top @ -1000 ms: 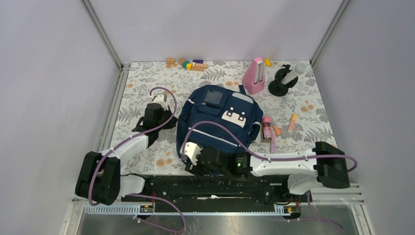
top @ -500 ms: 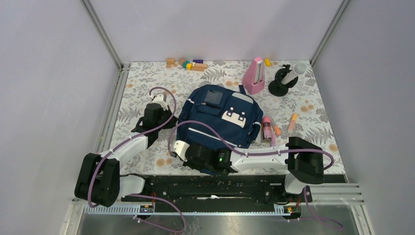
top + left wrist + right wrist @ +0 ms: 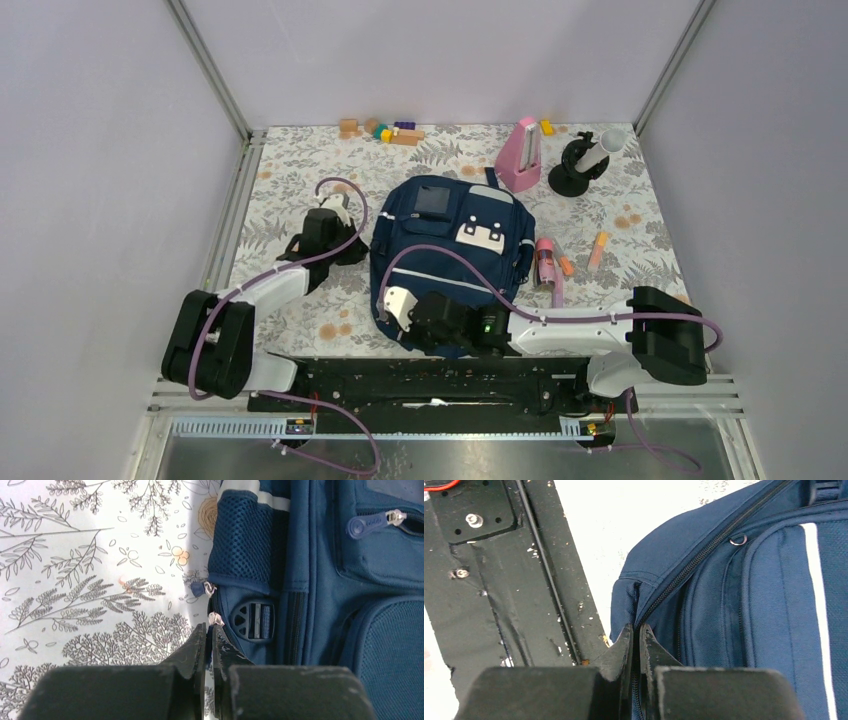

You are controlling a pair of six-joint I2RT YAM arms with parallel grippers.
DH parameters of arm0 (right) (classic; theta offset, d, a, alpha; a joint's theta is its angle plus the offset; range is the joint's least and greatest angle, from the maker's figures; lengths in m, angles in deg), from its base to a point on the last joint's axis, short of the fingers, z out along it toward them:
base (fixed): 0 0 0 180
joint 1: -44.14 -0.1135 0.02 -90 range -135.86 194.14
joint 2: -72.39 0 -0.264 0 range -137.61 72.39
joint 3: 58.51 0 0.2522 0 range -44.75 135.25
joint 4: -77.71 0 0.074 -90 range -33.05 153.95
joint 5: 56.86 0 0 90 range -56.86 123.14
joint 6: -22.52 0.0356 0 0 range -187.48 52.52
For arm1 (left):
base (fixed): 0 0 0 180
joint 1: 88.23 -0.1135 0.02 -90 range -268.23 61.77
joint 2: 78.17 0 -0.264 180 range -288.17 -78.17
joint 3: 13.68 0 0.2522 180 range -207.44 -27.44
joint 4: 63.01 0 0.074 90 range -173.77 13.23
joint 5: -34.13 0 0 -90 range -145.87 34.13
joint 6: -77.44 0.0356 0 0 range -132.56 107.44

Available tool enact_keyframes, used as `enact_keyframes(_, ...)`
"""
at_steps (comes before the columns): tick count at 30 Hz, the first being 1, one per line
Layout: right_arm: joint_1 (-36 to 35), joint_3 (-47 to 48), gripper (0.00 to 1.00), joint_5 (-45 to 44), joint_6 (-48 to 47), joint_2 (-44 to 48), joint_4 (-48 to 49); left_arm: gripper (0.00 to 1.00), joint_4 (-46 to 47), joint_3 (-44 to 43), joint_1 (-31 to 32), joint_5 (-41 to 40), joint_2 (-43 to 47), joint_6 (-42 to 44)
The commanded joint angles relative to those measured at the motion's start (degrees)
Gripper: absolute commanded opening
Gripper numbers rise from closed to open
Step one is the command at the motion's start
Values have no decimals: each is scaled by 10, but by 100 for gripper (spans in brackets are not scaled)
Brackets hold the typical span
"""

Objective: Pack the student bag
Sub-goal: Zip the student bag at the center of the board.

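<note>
Resting at the zip line on the student bag near corner, the right pincer is fully closed. The bag lies flat in the middle of the floral surface. At its left side, the left pincer, likewise closed, sits beside a silver zip pull.

student bag on floral-print table

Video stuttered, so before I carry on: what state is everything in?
student bag: lying flat, front up, zip closed where visible.
left gripper: shut, tips at a zip pull on the bag's side.
right gripper: shut, tips on the zip at the near corner.
pink bottle: lying beside the bag.
</note>
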State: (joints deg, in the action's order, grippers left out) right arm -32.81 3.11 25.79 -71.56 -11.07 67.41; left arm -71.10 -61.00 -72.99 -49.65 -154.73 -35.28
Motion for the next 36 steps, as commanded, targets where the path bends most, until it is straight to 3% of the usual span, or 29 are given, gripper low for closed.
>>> enact_keyframes(1, -15, -19, 0, 95, 33, 30, -13, 0, 101, -62, -16, -65, -24, 8)
enact_keyframes(7, -15, -10, 0, 83, 32, 53, -8, 0, 83, -72, -16, -91, -23, 17)
enact_keyframes(9, -15, 2, 17, 62, 33, 62, -21, 0, 77, -68, -16, -94, -14, 18)
enact_keyframes(11, -15, 10, 44, 27, 37, 75, -30, 0, 68, -64, -16, -108, -1, 18)
enact_keyframes(13, -14, 16, 58, -15, 37, 95, -60, 0, 52, -62, -17, -128, 12, 22)
enact_keyframes(17, 2, 16, 72, -88, 58, 143, -90, 0, 8, -69, -23, -188, 27, 20)
enact_keyframes(22, 90, -11, 79, -73, 98, 218, -118, 0, -44, -84, -49, -237, 33, -17)
enact_keyframes(25, 153, -39, 86, -67, 123, 261, -126, 17, -56, -92, -57, -234, 41, -25)
enact_keyframes(26, 176, -46, 87, -65, 131, 272, -130, 29, -69, -95, -58, -228, 45, -26)
enact_keyframes(29, 236, -65, 91, -54, 162, 292, -135, 79, -104, -115, -58, -210, 61, -43)
enact_keyframes(32, 300, -76, 91, -27, 201, 292, -136, 92, -152, -143, -58, -197, 82, -60)
enact_keyframes(36, 362, -83, 91, 6, 261, 276, -129, 94, -213, -193, -55, -132, 104, -76)
